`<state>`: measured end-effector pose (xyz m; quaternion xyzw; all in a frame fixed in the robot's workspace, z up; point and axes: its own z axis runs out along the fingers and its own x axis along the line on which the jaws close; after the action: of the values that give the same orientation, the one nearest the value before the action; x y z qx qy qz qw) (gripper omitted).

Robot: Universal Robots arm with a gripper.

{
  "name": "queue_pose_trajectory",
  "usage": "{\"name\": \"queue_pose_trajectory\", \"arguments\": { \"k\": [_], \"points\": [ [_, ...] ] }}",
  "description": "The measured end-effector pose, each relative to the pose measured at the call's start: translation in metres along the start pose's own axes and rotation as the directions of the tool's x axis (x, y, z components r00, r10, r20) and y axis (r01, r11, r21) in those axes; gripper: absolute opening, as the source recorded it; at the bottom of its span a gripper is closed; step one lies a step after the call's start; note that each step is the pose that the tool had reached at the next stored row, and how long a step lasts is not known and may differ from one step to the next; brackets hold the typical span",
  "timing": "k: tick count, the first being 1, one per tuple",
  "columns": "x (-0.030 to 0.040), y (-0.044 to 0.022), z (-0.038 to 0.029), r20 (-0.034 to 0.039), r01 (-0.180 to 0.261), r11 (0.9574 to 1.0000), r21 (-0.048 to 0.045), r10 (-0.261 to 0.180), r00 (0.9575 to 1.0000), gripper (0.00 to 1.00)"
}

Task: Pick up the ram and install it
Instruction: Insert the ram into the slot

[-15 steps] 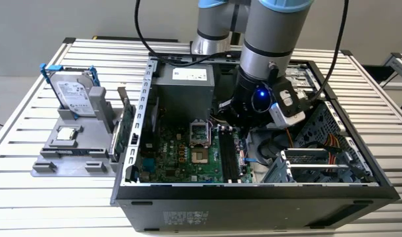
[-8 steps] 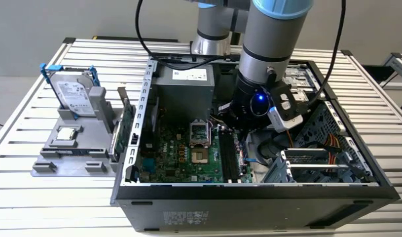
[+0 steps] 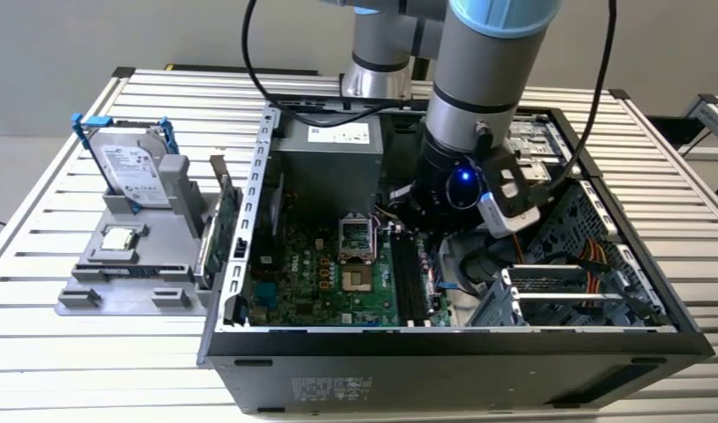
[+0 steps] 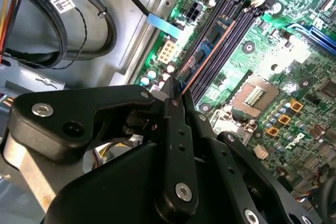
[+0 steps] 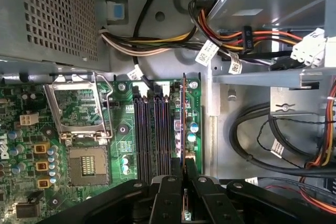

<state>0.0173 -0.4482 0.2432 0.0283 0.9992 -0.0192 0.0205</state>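
Install step in hand, as I judge it. Gripper (image 5: pixel 184 182) is down inside the open computer case (image 3: pixel 453 339), fingers clamped on the ram (image 5: pixel 183 121). In both wrist views the stick stands on edge, lined up along the memory slots (image 5: pixel 152 135) and over the outermost one, beside the empty processor socket (image 5: pixel 86 163). Whether it is fully seated, cannot tell. Next move calls for straight pressure into the slot, stick kept square. Farther off, at the exterior view's left, hard drive (image 3: pixel 133 167) stands in its holder.
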Motion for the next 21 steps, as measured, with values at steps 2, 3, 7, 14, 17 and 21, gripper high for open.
{"name": "queue_pose_trajectory", "arguments": {
  "k": [2,3,7,14,17,21],
  "points": [
    [0.0000,-0.0002,0.0018,0.0000,0.002,1.0000,0.0001,-0.002,1.0000,0.00],
    [0.0001,-0.0003,0.0027,0.0000,0.002,1.0000,0.0002,-0.002,1.0000,0.00],
    [0.0000,-0.0023,0.0047,0.0001,0.004,1.0000,0.0001,-0.004,1.0000,0.00],
    [0.0002,-0.0054,0.0083,0.0005,0.015,0.9999,-0.0005,-0.015,0.9999,0.00],
    [0.0005,-0.0068,0.0097,0.0008,0.022,0.9998,-0.0007,-0.022,0.9998,0.00],
    [0.0015,-0.0088,0.0107,0.0008,0.024,0.9997,-0.0007,-0.024,0.9997,0.00]
  ]
}}
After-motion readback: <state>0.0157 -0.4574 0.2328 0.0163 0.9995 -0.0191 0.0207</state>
